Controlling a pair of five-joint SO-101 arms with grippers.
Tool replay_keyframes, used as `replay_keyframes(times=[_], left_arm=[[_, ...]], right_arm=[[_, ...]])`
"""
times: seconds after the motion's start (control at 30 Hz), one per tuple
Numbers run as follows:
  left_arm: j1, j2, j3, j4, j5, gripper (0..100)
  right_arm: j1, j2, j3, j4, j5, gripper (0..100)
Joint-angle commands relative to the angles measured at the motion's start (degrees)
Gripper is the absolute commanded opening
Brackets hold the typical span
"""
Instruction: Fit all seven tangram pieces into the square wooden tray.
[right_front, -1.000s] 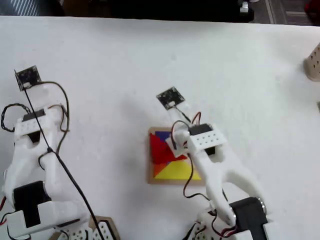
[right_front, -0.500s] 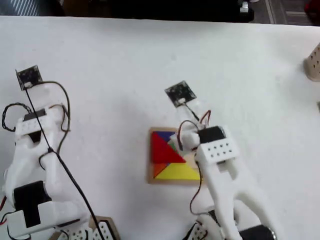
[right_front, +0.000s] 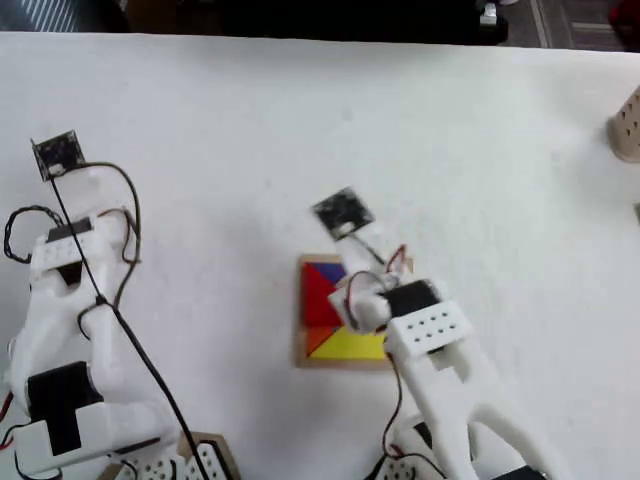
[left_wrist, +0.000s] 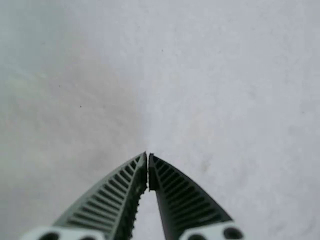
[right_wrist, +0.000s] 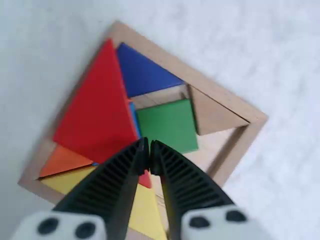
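At the left of the white table (right_front: 300, 130) the left arm (right_front: 60, 300) sits well apart from the tray, and the left gripper (left_wrist: 148, 157) is pinched together on nothing above bare tabletop. The square wooden tray (right_wrist: 197, 80) lies at the near middle. It holds a red triangle (right_wrist: 95, 115), blue triangle (right_wrist: 142, 72), green square (right_wrist: 167, 125), orange triangle (right_wrist: 62, 160), yellow piece (right_wrist: 140, 210) and, seemingly, a plain wood triangle (right_wrist: 212, 115). The right gripper (right_wrist: 149, 145) hangs over the red triangle's edge, its fingers closed and empty
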Motion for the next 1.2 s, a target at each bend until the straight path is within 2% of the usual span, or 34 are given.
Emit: replay_keyframes(times=[0.0, 0.2, 0.33, 0.83, 0.9, 1.03, 1.17], left_arm=[[0.9, -0.1, -3.1, 0.5, -0.8, 2], [0.9, -0.1, -2.8, 0.5, -0.8, 2], [0.9, -0.1, -2.8, 0.5, -0.8, 2], [0.9, -0.1, -2.8, 0.5, -0.8, 2], [0.9, -0.1, -2.8, 0.5, -0.8, 2], [0.9, -0.1, -2.8, 0.5, -0.8, 2], [0.9, -0.1, -2.9, 0.5, -0.8, 2]], right_arm=[[3.2, -0.5, 1.1, 0.3, 1.6, 1.8], [3.2, 1.9, 1.8, 0.0, 1.7, 1.8], [3.2, 5.7, 1.8, -3.7, 1.7, 1.8], [3.1, 13.5, -4.7, -7.2, 1.6, 1.8], [3.2, 12.4, -4.7, -6.5, 1.6, 1.8], [3.4, 4.0, -5.2, 0.9, 1.1, 1.8], [-0.2, -7.3, -4.8, 4.8, -1.3, 1.8]])
